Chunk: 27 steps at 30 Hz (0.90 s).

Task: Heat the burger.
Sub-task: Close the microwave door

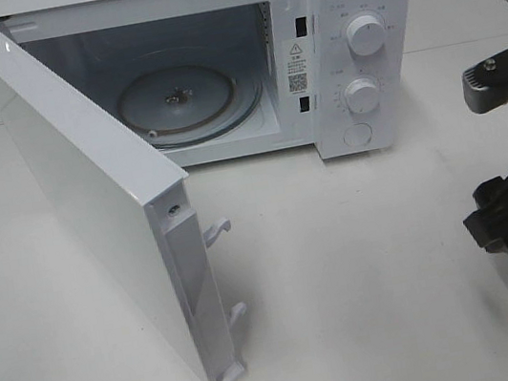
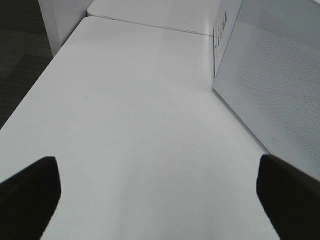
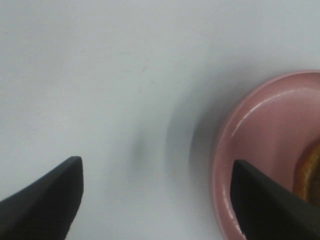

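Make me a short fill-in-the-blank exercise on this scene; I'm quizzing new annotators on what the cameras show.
1. The microwave door stands ____.
2. Inside the microwave lies a round glass ____, with nothing on it.
3. The plate beside the right gripper is ____ in colour.
4. The front panel of the microwave carries ____ round knobs.

Missing words: open; turntable; pink; two

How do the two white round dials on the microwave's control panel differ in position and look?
The upper white round dial sits near the top of the panel and looks slightly larger; the lower white round dial sits below it, just above a flat round button. Their pointer ridges seem to be turned differently. Both are white, ringed with printed marks.
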Available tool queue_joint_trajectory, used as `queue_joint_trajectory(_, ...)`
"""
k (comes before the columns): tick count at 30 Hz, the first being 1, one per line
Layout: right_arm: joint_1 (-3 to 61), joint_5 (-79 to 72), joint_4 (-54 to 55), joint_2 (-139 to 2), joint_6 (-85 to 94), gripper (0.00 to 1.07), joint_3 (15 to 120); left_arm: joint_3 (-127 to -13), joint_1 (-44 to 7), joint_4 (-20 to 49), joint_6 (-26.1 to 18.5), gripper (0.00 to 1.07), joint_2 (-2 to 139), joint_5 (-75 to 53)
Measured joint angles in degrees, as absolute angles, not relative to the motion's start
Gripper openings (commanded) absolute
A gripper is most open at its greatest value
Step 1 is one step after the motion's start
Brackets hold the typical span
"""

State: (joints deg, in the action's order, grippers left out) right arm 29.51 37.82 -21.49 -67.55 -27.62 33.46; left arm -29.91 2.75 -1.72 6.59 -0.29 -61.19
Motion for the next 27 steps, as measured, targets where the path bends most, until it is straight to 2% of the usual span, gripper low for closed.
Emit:
queue_joint_trajectory(1,29.51,37.82,-21.49,-67.55,-27.62,0.79,33.46,-29.91,2.75,-1.72,6.59,1.00,-0.29,-61.19)
queue_joint_trajectory(3,29.51,40.57,-13.12,-65.83,-20.40,0.79,34.78,-29.91,2.75,-1.72,6.59,1.00,-0.29,-61.19)
queue_joint_trajectory(4,29.51,40.57,-13.12,-65.83,-20.40,0.79,34.78,-29.91,2.75,-1.72,6.59,1.00,-0.29,-61.19)
queue_joint_trajectory(6,29.51,42.40,-6.30,-64.11,-14.21,0.79,35.12,-29.91,2.75,-1.72,6.59,1.00,-0.29,-61.19)
queue_joint_trajectory(11,29.56,46.07,-0.34,-60.16,-10.26,0.78,35.12,-29.91,2.75,-1.72,6.59,1.00,-0.29,-61.19)
queue_joint_trajectory(27,29.56,58.56,0.00,-42.97,-9.85,0.76,35.12,-29.91,2.75,-1.72,6.59,1.00,-0.29,-61.19)
